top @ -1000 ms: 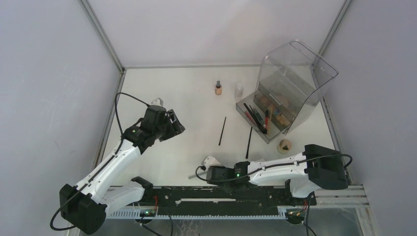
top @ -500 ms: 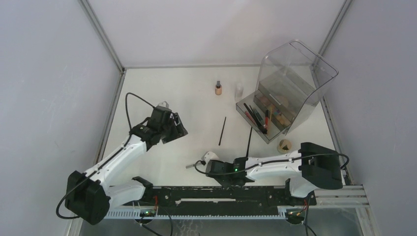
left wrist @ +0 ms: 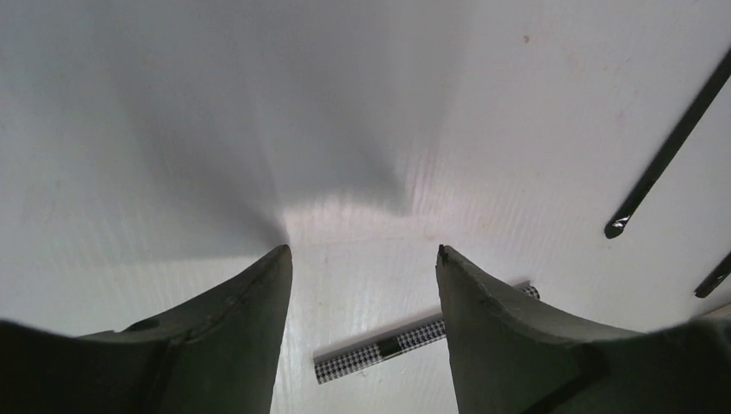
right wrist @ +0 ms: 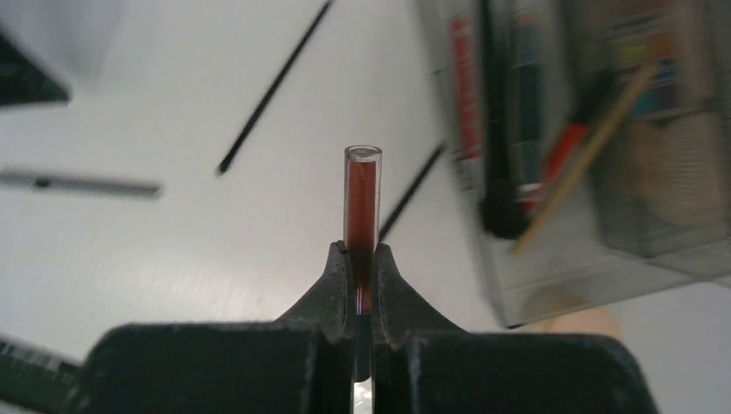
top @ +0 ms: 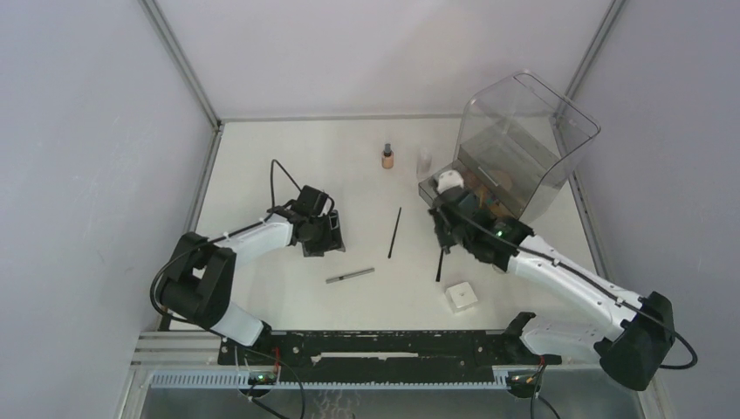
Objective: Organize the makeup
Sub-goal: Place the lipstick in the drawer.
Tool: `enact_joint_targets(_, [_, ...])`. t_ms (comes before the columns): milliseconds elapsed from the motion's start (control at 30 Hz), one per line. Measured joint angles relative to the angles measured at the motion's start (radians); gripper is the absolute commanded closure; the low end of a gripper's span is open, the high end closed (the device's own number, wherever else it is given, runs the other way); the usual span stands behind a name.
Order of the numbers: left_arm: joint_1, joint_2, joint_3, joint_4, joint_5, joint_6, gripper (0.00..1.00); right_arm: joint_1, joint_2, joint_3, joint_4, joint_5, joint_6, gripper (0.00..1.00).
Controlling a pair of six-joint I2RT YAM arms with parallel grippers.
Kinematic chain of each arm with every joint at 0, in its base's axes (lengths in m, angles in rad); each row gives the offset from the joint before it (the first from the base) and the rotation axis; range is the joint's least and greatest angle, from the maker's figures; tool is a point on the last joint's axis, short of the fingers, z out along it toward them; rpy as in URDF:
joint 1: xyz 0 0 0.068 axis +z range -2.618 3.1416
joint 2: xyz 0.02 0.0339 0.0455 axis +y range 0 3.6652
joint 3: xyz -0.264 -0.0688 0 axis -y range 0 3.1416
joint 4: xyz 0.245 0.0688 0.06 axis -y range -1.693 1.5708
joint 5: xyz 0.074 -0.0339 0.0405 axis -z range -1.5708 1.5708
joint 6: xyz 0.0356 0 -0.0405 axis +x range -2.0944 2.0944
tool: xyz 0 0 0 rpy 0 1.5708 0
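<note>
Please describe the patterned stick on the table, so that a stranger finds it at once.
On the white table, look just on the near side of the left tool. A short stick lies flat there. Unlike the thin black sticks nearby, it is black-and-white checked.

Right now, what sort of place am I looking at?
Likely a robot lab test cell: bare grey walls enclosing a white table, two arms bolted at its near edge, and makeup laid out beside a clear bin.

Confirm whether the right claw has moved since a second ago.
Yes. In the top view the right claw, shut on a red lip tube, went from the table's near edge away and rightward to the clear bin's front.
</note>
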Motion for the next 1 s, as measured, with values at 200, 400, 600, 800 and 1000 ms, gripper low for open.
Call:
enact_joint_targets(200, [0.000, 0.024, 0.017, 0.012, 0.008, 0.028, 0.34, -0.229, 0.059, 0.086, 0.000, 0.093, -0.099, 1.00])
enact_joint_targets(400, [0.000, 0.024, 0.024, -0.016, 0.012, 0.054, 0.34, -0.314, 0.193, 0.114, 0.081, 0.180, -0.173, 0.50])
enact_joint_targets(600, [0.001, 0.030, 0.050, -0.076, 0.015, 0.084, 0.34, -0.320, 0.311, 0.176, 0.102, 0.201, -0.194, 0.47])
enact_joint_targets(800, [0.001, 0.031, 0.060, -0.090, 0.034, 0.089, 0.34, -0.231, 0.234, 0.223, 0.100, 0.130, -0.089, 0.48])
enact_joint_targets(1000, [0.001, 0.057, 0.066, -0.100, 0.054, 0.105, 0.35, -0.076, 0.291, 0.262, 0.099, 0.099, 0.148, 0.58])
